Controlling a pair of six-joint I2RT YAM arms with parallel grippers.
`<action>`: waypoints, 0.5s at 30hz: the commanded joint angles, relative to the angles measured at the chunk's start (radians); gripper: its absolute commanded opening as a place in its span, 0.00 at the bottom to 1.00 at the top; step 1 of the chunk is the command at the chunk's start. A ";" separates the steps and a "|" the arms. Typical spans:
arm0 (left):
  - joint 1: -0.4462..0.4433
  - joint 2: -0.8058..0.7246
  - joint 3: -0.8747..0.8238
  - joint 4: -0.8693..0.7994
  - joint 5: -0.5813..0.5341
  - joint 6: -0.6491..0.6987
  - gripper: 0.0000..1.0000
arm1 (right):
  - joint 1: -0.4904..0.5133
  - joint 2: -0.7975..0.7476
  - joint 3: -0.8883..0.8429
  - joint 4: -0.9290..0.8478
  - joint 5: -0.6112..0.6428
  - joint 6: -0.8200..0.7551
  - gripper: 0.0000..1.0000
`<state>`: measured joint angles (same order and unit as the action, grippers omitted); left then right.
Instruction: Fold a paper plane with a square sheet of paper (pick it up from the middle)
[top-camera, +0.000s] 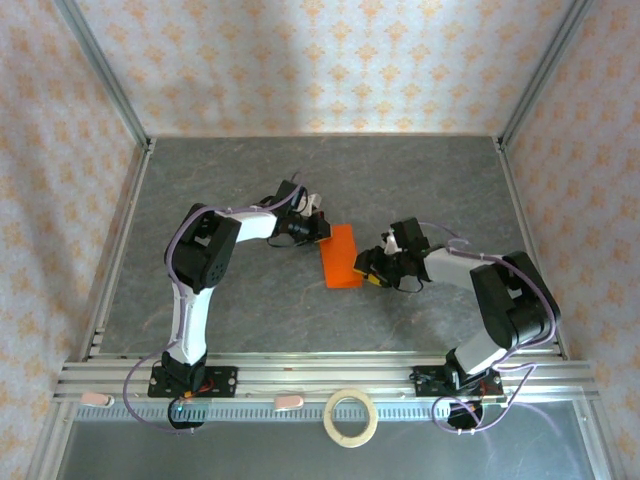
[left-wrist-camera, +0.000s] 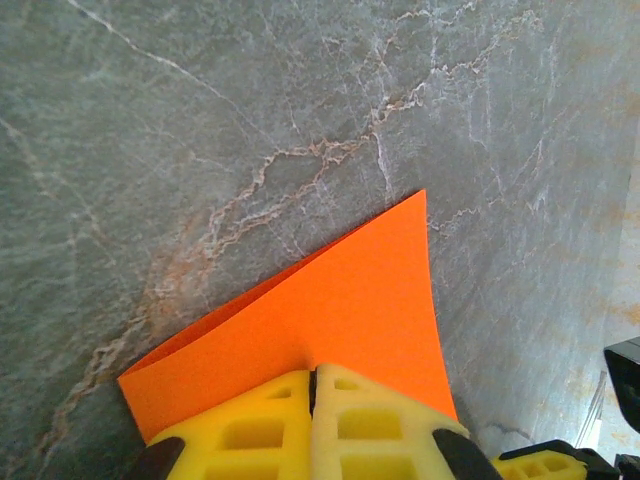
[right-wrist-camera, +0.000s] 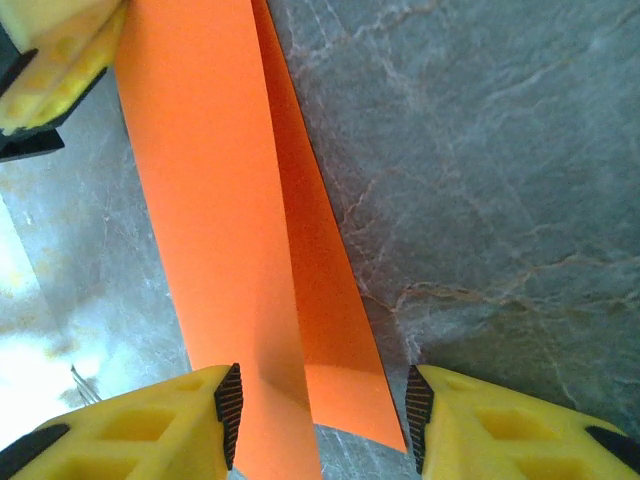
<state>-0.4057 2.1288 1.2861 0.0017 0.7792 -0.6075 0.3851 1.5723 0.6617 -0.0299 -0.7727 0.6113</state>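
the paper plane (top-camera: 340, 257), so far a folded orange strip, sits mid-desk (top-camera: 250, 180). the left jaws are pressed together, pinching its 11 o'clock end. the right jaws stand spread astride its 5 o'clock end. if they close off the crease, the loose flap could slide and skew the fold.

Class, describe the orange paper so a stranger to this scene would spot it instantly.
Look to the middle of the grey marbled table, between the left end effector and right end effector. There is the folded orange paper, the one bright-coloured flat thing, unlike the pale tape ring at the near edge.
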 joint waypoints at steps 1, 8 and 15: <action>-0.001 0.018 -0.040 -0.030 -0.026 0.022 0.00 | -0.005 0.012 -0.009 0.027 -0.046 0.023 0.49; -0.001 0.032 -0.009 -0.044 -0.011 0.039 0.00 | -0.005 0.018 0.018 0.091 -0.083 0.055 0.42; 0.001 0.044 0.013 -0.037 0.043 0.055 0.00 | -0.010 0.084 0.075 0.152 -0.103 0.041 0.36</action>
<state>-0.4049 2.1304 1.2861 0.0082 0.8055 -0.5892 0.3843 1.6321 0.7002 0.0597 -0.8501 0.6575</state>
